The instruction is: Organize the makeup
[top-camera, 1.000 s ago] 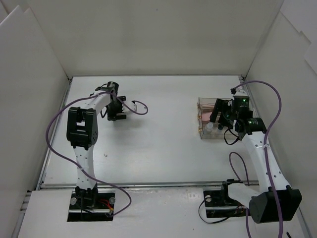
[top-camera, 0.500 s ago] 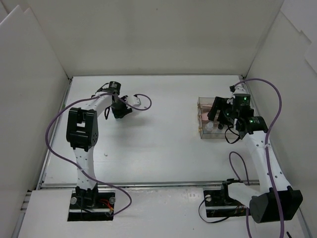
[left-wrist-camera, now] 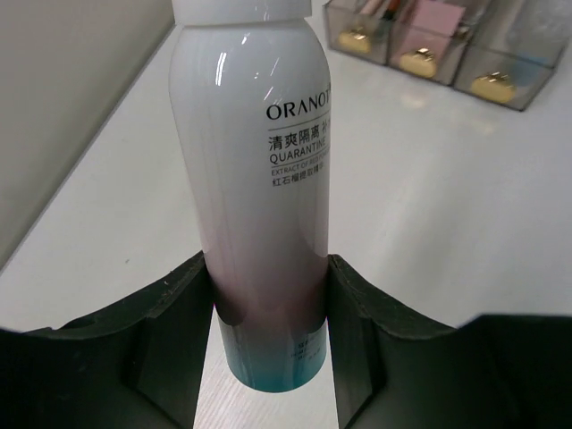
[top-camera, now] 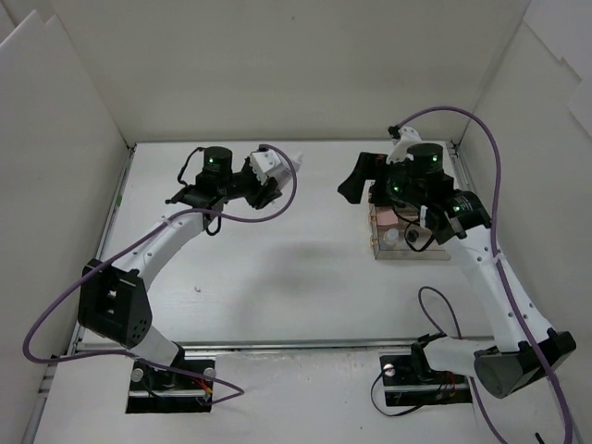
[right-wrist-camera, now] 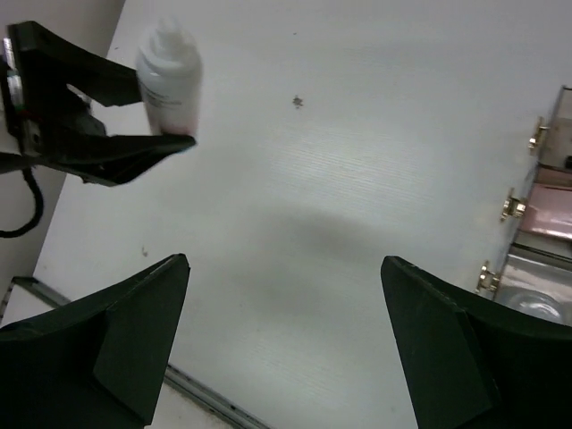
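Overhead and wrist views. The left claw (top-camera: 263, 178) is closed narrowly on a bottle (top-camera: 269, 164), its two fingers (left-wrist-camera: 174, 313) pressing the bottle's lower part from either side. The bottle (left-wrist-camera: 255, 179) is white, shading through pink to a teal base, with black lettering on its side; it is held off the desk (top-camera: 277, 277) over the far left-centre area. The right claw (top-camera: 355, 183) stands wide and holds nothing. It hangs above the desk just left of the clear box (top-camera: 381, 246), with its camera facing the left claw. From the right wrist, the bottle (right-wrist-camera: 168, 85) shows cap-up in the left claw, well apart from the right claw (right-wrist-camera: 284, 295). The box (right-wrist-camera: 545, 214) has drawers with gold knobs (left-wrist-camera: 418, 61) and sits at the right of the desk; pink contents show through its walls.
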`<state>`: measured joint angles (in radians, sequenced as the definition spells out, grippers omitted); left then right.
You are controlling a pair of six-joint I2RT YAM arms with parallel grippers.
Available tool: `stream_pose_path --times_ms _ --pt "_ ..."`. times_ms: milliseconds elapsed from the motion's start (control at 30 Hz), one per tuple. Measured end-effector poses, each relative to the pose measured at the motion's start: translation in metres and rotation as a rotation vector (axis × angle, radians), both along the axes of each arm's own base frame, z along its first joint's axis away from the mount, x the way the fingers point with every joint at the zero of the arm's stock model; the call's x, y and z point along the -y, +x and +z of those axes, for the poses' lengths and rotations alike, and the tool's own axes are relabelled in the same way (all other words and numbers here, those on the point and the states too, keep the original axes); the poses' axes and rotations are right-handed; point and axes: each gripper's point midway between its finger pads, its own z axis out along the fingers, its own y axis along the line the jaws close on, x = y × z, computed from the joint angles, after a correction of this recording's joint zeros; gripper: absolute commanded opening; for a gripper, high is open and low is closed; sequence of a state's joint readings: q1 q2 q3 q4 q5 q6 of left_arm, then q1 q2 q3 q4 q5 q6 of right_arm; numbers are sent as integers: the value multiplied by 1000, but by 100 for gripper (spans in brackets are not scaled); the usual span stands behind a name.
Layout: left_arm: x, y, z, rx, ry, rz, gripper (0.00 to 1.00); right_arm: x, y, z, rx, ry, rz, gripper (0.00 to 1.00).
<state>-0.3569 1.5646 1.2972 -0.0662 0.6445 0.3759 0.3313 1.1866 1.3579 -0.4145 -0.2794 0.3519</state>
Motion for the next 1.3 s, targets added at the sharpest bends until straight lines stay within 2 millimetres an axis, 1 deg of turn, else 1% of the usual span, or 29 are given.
stream_pose_path --times_ms 100,167,267,333,633,767,867,1000,1133,1233,1267,1300 --pt "33 -25 4 2 -27 -82 0 -30 -1 4 -17 24 78 88" --pt "47 -39 2 9 -28 -120 0 -46 -2 4 -31 34 120 88" --pt "55 -57 -4 12 -22 -146 0 -63 -6 -2 -58 42 161 89" --pt "57 -64 -4 19 -20 -152 0 -70 -8 -5 -73 42 177 89" --pt "72 -76 18 117 -29 -188 0 -83 -8 -19 -119 39 195 89" --pt "81 -83 18 138 -24 -220 0 -87 -5 -21 -115 42 198 88" --pt "85 -89 14 141 -14 -240 0 -88 -3 -21 -112 46 196 87" --pt "88 -93 13 153 -6 -254 0 -89 -2 -25 -116 48 195 83" --pt "89 -94 14 165 -2 -254 0 -88 -3 -35 -138 44 192 79" --pt "89 -93 15 171 0 -254 0 -88 -4 -42 -158 40 189 72" --pt "89 -94 15 175 3 -255 0 -88 -4 -45 -164 39 188 67" --pt "89 -94 15 178 6 -255 0 -89 -4 -46 -169 39 189 64"
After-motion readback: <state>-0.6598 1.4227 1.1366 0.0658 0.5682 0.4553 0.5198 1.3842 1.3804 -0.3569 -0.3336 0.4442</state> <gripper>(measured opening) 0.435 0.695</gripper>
